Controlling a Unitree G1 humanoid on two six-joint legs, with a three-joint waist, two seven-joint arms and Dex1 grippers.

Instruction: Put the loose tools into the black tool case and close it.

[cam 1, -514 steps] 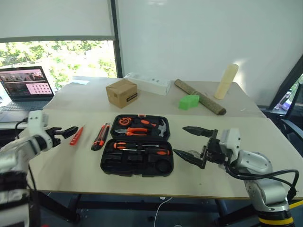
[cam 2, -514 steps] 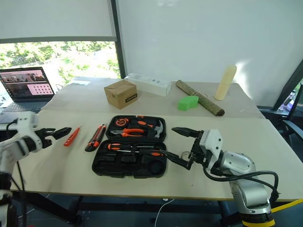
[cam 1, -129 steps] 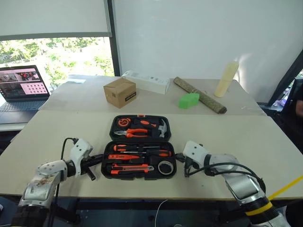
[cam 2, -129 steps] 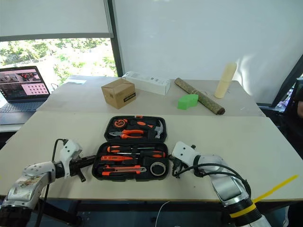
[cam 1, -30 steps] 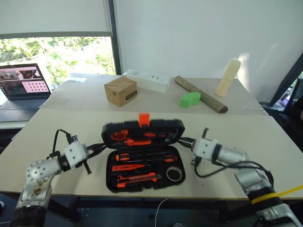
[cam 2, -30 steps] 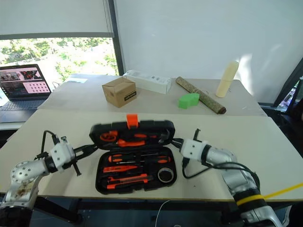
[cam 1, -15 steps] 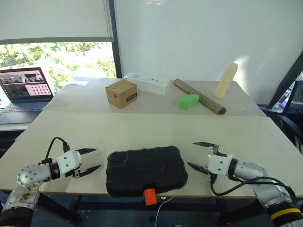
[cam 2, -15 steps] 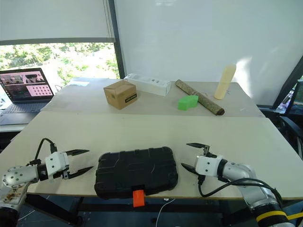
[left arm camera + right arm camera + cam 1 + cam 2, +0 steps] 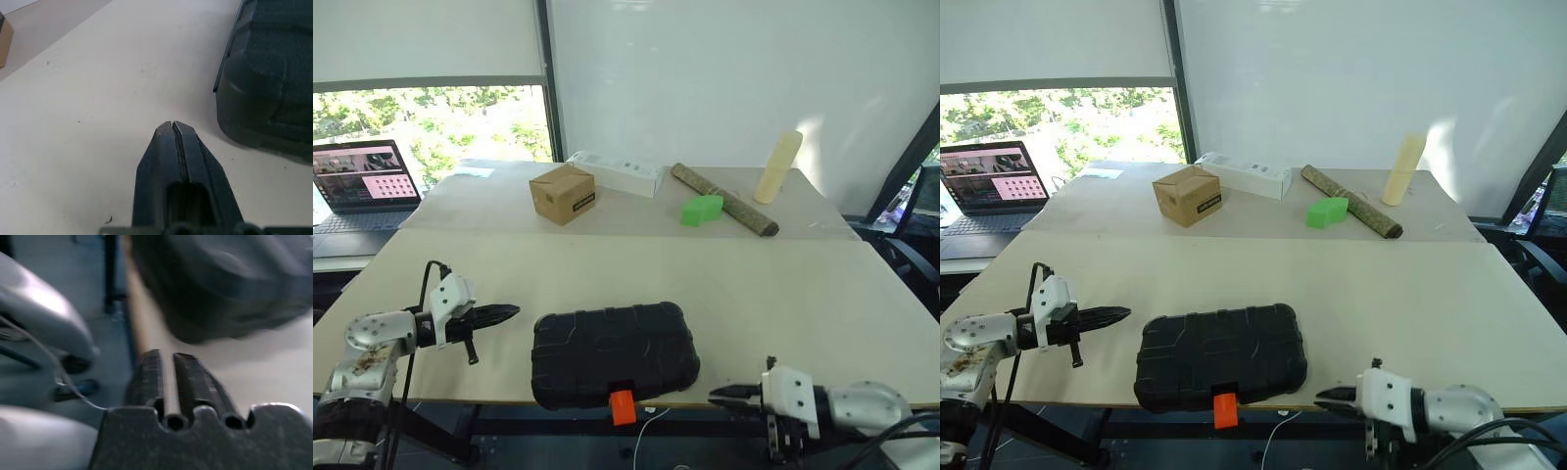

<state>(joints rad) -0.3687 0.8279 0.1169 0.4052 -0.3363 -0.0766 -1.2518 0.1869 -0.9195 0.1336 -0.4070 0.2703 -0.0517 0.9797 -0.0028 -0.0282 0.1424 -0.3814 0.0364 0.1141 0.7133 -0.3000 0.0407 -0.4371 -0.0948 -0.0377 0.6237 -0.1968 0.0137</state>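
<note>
The black tool case (image 9: pixel 615 352) lies closed and flat near the table's front edge, its orange latch (image 9: pixel 623 405) hanging over that edge. The loose tools are hidden from view. My left gripper (image 9: pixel 512 311) is shut and empty, hovering just left of the case with its tips pointing at the case's left side (image 9: pixel 266 88). My right gripper (image 9: pixel 717 396) is shut and empty, low at the table's front edge, right of the latch, pointing left toward the case (image 9: pixel 220 279).
At the back of the table stand a brown cardboard box (image 9: pixel 564 192), a long white box (image 9: pixel 617 172), a green block (image 9: pixel 703 209), a rough brown roll (image 9: pixel 724 200) and a cream cylinder (image 9: pixel 776 166). A laptop (image 9: pixel 367 186) sits far left.
Both grippers have gone from open to shut. The right gripper pulled back and down to the table's front edge. The left gripper rolled and edged slightly outward. The case stays closed.
</note>
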